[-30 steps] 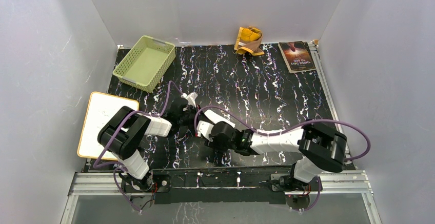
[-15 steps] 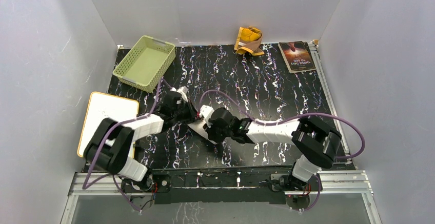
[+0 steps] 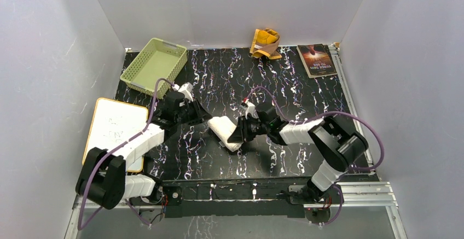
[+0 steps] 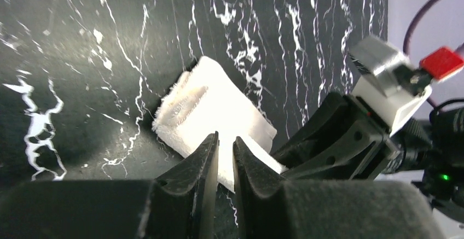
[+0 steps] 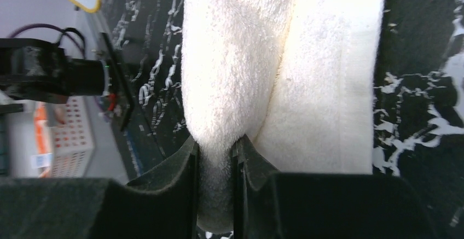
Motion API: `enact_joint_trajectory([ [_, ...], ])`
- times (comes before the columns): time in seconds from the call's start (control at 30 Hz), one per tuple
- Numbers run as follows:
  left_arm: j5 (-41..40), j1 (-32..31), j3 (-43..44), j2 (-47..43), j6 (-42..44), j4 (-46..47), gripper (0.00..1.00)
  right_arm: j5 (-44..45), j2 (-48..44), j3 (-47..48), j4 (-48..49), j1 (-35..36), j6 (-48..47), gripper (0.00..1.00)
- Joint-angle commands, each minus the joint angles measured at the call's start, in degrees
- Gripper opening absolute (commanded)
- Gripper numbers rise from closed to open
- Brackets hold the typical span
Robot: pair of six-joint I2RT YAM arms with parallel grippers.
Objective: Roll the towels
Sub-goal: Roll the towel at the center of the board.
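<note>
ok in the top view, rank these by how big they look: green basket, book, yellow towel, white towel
1. green basket
2. book
3. yellow towel and white towel: about alike, and the right gripper covers part of the white one, so I won't rank them.

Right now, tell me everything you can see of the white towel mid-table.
The cream-white terry cloth towel lies folded into a thick, fluffy bundle on the black marbled table, near the middle. One end shows layered edges. The right end effector is shut on a fold of it; the rest rests on the table.
</note>
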Motion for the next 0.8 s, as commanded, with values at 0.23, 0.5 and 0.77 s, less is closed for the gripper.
enact_joint_trajectory([
  [0.23, 12.99, -1.92, -4.12, 11.69, -7.66, 19.81, 0.14, -13.43, 11.18, -3.51, 20.22, -3.84, 12.92, 0.00],
  [0.5, 9.78, -2.88, -7.03, 16.64, -7.10, 21.72, 0.12, -10.20, 9.18, -2.63, 14.50, -3.96, 8.21, 0.00],
  [0.77, 7.07, -3.82, -8.82, 20.20, -5.39, 21.33, 0.10, 11.48, -3.66, 5.70, -12.94, -2.49, -11.48, 0.36],
])
